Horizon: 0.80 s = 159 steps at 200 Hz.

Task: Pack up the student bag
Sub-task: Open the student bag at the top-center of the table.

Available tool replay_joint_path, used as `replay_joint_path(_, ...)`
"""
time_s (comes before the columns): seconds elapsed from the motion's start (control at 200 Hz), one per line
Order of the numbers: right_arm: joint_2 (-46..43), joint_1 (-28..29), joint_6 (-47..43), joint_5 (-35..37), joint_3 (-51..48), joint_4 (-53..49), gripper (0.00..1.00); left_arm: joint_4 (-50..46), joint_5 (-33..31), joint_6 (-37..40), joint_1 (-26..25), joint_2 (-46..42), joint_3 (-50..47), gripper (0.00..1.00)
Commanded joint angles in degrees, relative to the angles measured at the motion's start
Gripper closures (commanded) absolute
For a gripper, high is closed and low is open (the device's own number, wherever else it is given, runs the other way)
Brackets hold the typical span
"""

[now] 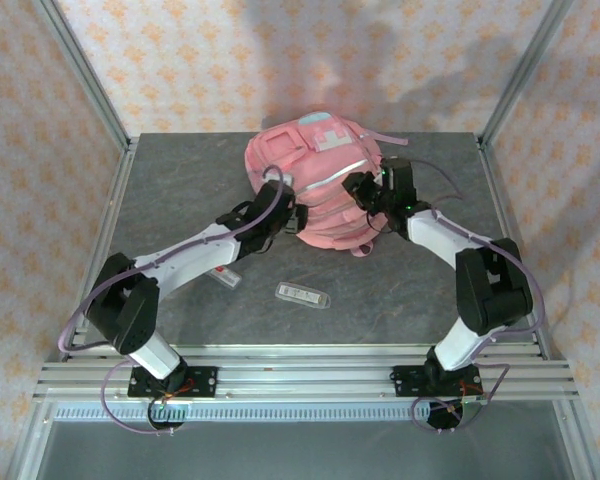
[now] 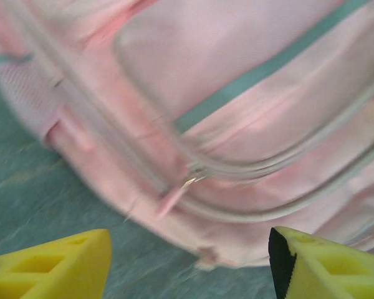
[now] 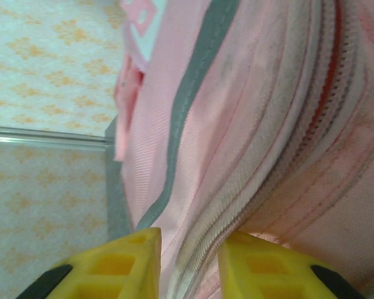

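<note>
The student bag (image 1: 315,180), a large pink backpack with a light blue patch on top, lies at the back middle of the table. My left gripper (image 1: 284,216) is at its left lower side. In the blurred left wrist view that gripper (image 2: 190,249) is open wide with nothing between its yellow fingers, and a pink zip pull (image 2: 173,194) hangs just beyond. My right gripper (image 1: 364,190) is against the bag's right side. In the right wrist view it (image 3: 190,240) stands partly open, and the bag's grey zip seam (image 3: 249,187) runs between its fingers.
A clear flat case (image 1: 305,294) lies on the grey table (image 1: 180,180) in front of the bag. A small white item (image 1: 228,277) rests beside my left forearm. Metal frame posts and patterned walls close in the sides and the back.
</note>
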Motion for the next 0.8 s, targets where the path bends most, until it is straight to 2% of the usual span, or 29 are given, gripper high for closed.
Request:
replay_joint_path(0.0, -2.0, 0.2, -2.5, -3.9, 3.7, 6.8, 0.71, -2.9, -3.8, 6.8, -1.9, 4.3, 5.3, 0.3)
replay_joint_path(0.295, -0.6, 0.2, -1.5, -5.4, 3.7, 8.8, 0.71, -5.7, -7.0, 13.8, -3.5, 16.2, 18.5, 0.3)
replay_joint_path(0.445, -0.5, 0.1, -1.6, -5.5, 3.8, 8.8, 0.71, -6.1, -7.9, 16.3, -2.9, 20.0, 22.5, 0.51)
replay_joint_path(0.541, -0.7, 0.1, -2.0, -5.6, 3.6, 8.4, 0.7, -7.0, -5.6, 17.1, -1.9, 21.2, 24.5, 0.73)
replay_joint_path(0.631, -0.9, -0.2, -2.1, -5.3, 3.2, 8.2, 0.71, -7.1, -2.3, 17.6, -0.9, 21.2, 24.9, 1.0)
replay_joint_path(0.791, -1.4, -1.2, -2.4, -4.8, 1.7, 7.6, 0.71, -6.8, 2.3, 17.3, 1.1, 18.7, 22.9, 1.0)
